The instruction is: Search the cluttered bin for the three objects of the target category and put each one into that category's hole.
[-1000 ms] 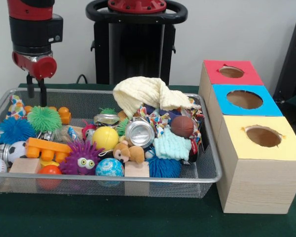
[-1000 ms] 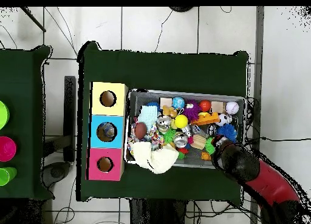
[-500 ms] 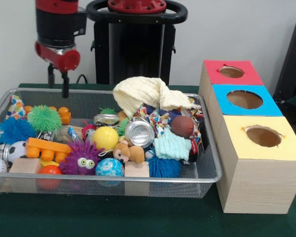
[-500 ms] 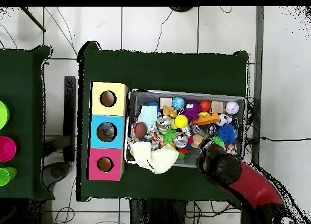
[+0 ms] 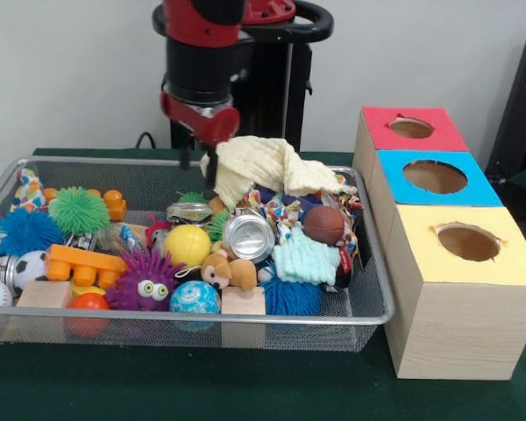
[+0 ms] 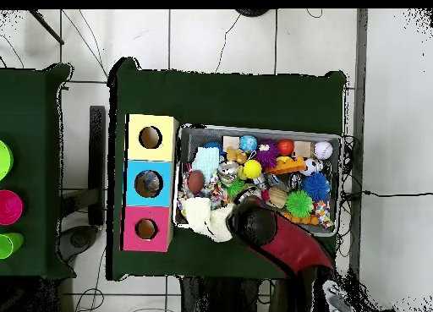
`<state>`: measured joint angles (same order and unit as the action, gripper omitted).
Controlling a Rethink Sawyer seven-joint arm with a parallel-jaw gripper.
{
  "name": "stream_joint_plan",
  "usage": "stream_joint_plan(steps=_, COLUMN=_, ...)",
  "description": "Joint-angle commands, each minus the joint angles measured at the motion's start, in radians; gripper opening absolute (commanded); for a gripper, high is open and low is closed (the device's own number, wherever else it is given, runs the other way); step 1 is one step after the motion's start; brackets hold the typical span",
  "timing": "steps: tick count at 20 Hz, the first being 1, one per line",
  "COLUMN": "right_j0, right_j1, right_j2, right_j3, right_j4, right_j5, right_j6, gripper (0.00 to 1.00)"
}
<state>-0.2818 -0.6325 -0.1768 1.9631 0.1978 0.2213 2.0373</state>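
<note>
The silver wire-mesh bin (image 5: 368, 294) is packed with toys; it also shows in the overhead view (image 6: 339, 183). My gripper (image 5: 198, 164) hangs open and empty over the bin's far rim, right beside the left edge of a cream cloth (image 5: 267, 165). Below it lie a silver can (image 5: 248, 237), a yellow ball (image 5: 187, 246) and a brown ball (image 5: 324, 224). Three wooden boxes with holes stand beside the bin: red top (image 5: 412, 129), blue top (image 5: 435, 177), yellow top (image 5: 467, 242). In the overhead view my red arm (image 6: 283, 243) covers the gripper.
Also in the bin are a purple spiky toy (image 5: 145, 282), a small teddy (image 5: 230, 272), a mint cloth (image 5: 305, 259), an orange brick (image 5: 83, 263), green (image 5: 79, 210) and blue (image 5: 24, 231) spiky balls, and a soccer ball (image 5: 28, 267). The black pedestal (image 5: 245, 88) stands behind.
My arm has swung along the bin's far side from its left end, as the front view shows it, to the cream cloth near the middle. The gripper stays empty. No toy has moved.
</note>
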Motion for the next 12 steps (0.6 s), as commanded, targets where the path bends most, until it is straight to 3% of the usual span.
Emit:
stream_joint_plan(steps=1, right_j0=0.112, right_j1=0.083, right_j2=-0.032, right_j3=-0.016, right_j4=0.184, right_j5=0.007, right_j6=0.380, gripper=1.00)
stream_joint_plan(steps=6, right_j0=0.089, right_j1=0.080, right_j2=-0.082, right_j3=-0.054, right_j4=0.172, right_j5=0.046, right_j6=0.317, gripper=1.00)
stream_joint_plan(steps=12, right_j0=0.018, right_j1=0.044, right_j2=-0.057, right_j3=-0.065, right_j4=0.140, right_j5=0.088, right_j6=0.247, gripper=1.00)
